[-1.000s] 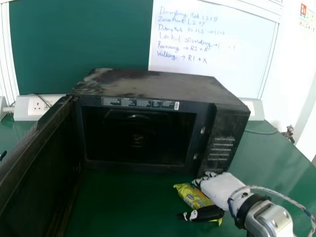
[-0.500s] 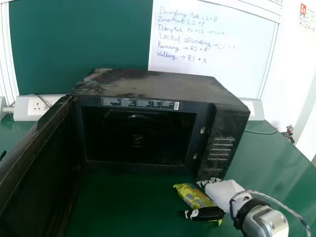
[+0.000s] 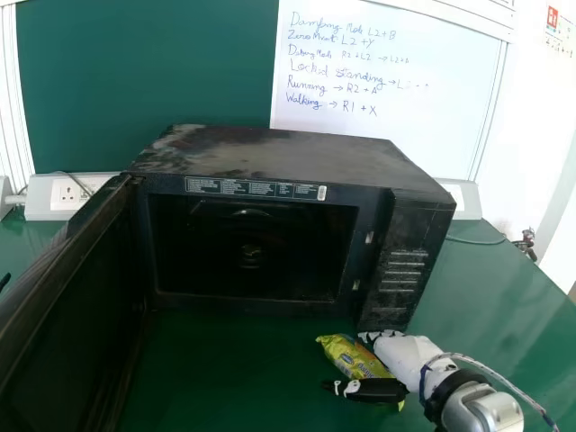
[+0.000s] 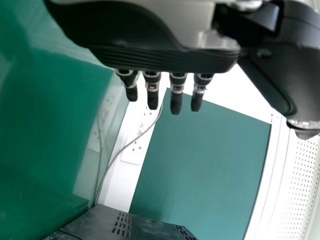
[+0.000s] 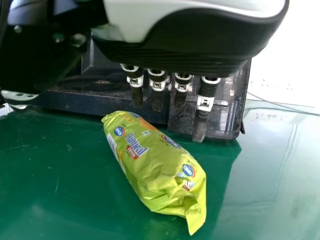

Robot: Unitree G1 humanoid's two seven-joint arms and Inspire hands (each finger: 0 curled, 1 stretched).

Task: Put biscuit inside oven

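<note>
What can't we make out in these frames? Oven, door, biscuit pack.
- Oven cavity, head view: deep interior lost in shadow.
- Oven door, head view: near end cut off by the left edge.
- Control panel markings, head view: too small to read.
- Biscuit pack, head view: partly behind the right hand.
- Pack underside, right wrist view: faces down, hidden by the pack itself.

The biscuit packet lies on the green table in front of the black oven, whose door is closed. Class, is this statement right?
Not quite: the door is open, swung out on the left side of the head view. The biscuit packet does lie on the green table in front of the black oven.
</note>
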